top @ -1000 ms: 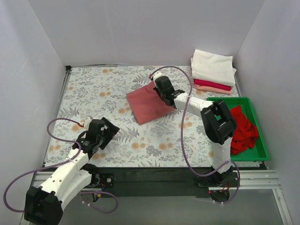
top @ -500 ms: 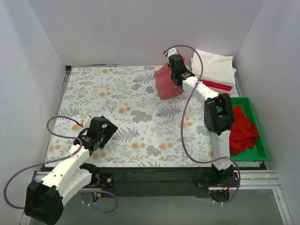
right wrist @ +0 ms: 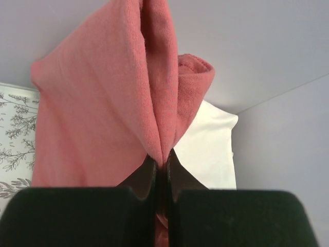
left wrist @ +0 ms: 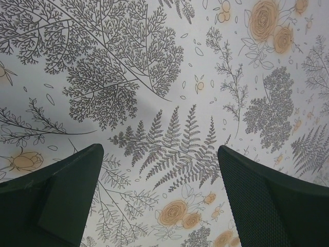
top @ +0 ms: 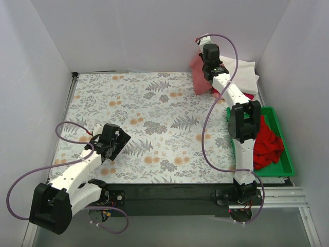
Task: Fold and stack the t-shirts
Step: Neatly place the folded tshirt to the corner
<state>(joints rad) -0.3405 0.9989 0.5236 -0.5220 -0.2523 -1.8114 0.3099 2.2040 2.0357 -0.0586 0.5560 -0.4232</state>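
Observation:
My right gripper (top: 207,66) is shut on the folded salmon-red t-shirt (top: 199,76) and holds it in the air at the back right, just left of the stack. In the right wrist view the shirt (right wrist: 113,103) hangs pinched between the shut fingers (right wrist: 162,167). The stack has a white t-shirt (top: 241,72) on top, also in the right wrist view (right wrist: 211,146), with a crimson edge (top: 249,95) under it. A bright red t-shirt (top: 267,141) lies crumpled in the green tray. My left gripper (top: 119,145) is open and empty over the floral cloth, also in the left wrist view (left wrist: 162,170).
The green plastic tray (top: 285,154) sits at the right edge. The floral tablecloth (top: 154,118) covers the table. Grey walls enclose the left, back and right sides.
My right gripper lifted the salmon-red shirt off the table middle and carried it back and right, up beside the stack. The left arm shifted slightly.

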